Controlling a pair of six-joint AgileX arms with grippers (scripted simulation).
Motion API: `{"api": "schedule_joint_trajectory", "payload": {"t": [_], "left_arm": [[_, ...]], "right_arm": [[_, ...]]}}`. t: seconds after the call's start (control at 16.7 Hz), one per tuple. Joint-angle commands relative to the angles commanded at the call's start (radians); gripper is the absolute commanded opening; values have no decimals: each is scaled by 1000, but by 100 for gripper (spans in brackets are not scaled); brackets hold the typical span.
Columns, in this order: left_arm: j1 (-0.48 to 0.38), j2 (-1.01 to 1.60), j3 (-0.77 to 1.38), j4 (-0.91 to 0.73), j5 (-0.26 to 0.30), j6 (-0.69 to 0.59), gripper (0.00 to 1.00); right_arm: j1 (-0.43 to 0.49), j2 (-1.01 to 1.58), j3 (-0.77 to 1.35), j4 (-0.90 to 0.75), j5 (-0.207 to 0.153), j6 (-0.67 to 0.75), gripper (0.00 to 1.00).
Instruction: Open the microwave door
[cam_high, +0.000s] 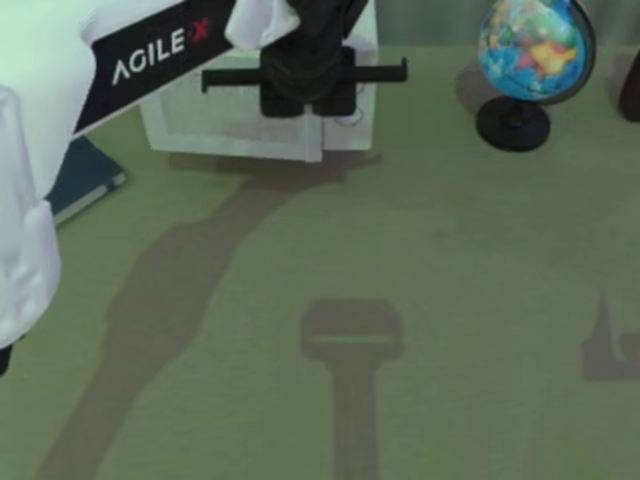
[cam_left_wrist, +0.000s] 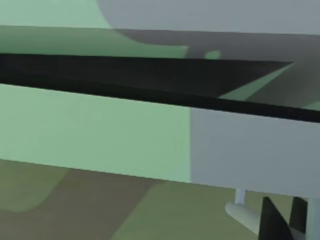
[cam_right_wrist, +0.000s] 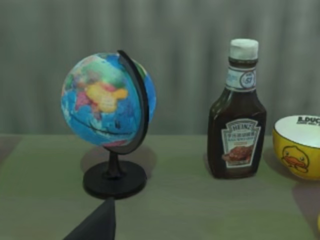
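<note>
The off-white microwave (cam_high: 366, 40) stands at the table's back, left of centre, mostly under my left arm. Its door (cam_high: 225, 125) faces the front of the table. In the left wrist view a dark gap runs between the door (cam_left_wrist: 100, 130) and the body above it, so the door stands slightly ajar. My left gripper (cam_high: 305, 85) is at the door's right end. Its dark fingers (cam_left_wrist: 274, 225) close round the white bar handle (cam_left_wrist: 242, 214). My right gripper (cam_right_wrist: 97, 227) is out of the top view, parked and facing the globe.
A globe (cam_high: 533, 50) on a black stand is at the back right, with a ketchup bottle (cam_right_wrist: 237, 130) and a yellow duck bowl (cam_right_wrist: 299, 147) to its right. A dark blue book (cam_high: 85, 180) lies at the left, under my left arm.
</note>
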Motion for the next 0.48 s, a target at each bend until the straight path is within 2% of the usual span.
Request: {"api": "schedule_joint_trajectory", "payload": {"t": [0.48], "left_arm": [[11,-85,-130,69,31,81,0]], "right_arm": [[0,0,0,0,0,0,100]]}}
